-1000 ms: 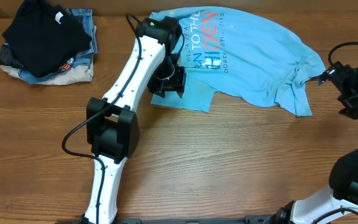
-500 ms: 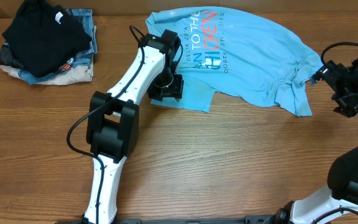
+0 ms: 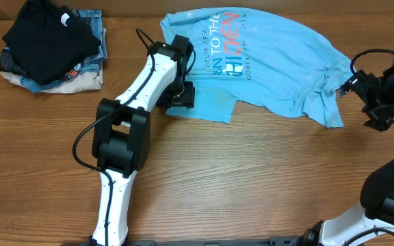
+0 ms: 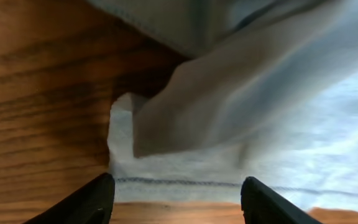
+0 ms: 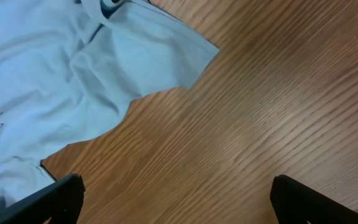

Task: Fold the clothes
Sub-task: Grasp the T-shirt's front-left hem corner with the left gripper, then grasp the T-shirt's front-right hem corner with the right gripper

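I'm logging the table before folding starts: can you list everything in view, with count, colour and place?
T-shirt: one, sky blue with dark blue, white and red-orange lettering, lying crumpled at the far middle and right of the table.
pile of clothes: one, a black garment on top of blue denim and beige pieces, far left corner.
table: one, brown wood, under everything.
left arm: one, white and black, reaching to the shirt's left lower edge.
right arm: one, white and black, right edge.
left gripper: one, black, open over the shirt's sleeve.
right gripper: one, black, open, beside the shirt's bottom hem.
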`<state>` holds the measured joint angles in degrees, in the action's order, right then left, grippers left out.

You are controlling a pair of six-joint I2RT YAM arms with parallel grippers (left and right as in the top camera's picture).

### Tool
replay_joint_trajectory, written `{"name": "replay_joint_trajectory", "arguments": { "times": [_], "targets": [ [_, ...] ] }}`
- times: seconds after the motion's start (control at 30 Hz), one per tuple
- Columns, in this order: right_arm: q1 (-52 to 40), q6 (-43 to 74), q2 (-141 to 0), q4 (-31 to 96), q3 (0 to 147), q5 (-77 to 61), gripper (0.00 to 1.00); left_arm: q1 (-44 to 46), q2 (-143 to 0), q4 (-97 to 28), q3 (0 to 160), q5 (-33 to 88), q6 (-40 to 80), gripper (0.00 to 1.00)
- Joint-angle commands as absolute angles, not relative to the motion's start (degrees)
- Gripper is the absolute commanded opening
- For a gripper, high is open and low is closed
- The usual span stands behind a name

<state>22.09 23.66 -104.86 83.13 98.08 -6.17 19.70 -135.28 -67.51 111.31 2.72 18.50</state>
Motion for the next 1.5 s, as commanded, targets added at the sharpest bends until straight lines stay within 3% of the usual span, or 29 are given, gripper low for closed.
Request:
{"name": "replay_joint_trajectory", "arguments": {
  "times": [0.0,0.17,0.3,0.5,0.87,1.07,1.47],
  "targets": [
    [21.80,23.31,-104.07,82.67,97.78,-6.46,1.00,18.72,-135.76,-66.59,109.67,1.39,19.49,0.68],
    [21.80,23.31,-104.07,82.54,97.78,-6.46,1.00,18.13,-135.76,-65.04,108.42,1.04,19.31,0.67],
    [21.80,23.31,-104.07,81.91,97.78,-6.44,1.00,18.11,-135.76,-64.90,108.36,1.04,19.31,0.55],
    [21.80,23.35,-104.09,78.74,96.84,-3.81,1.00,18.13,-135.76,-65.25,108.07,1.08,19.35,0.04],
    [21.80,23.99,-104.14,66.70,82.74,-3.99,0.92,18.13,-135.76,-65.95,107.98,1.10,19.53,0.04],
    [21.80,24.29,-104.60,59.86,77.49,-4.10,0.78,18.13,-135.79,-65.95,107.98,1.41,19.53,0.04],
    [21.80,30.63,-109.78,54.33,77.10,-3.95,0.72,18.13,-135.76,-65.95,107.98,1.50,19.53,0.05]
  ]
}}
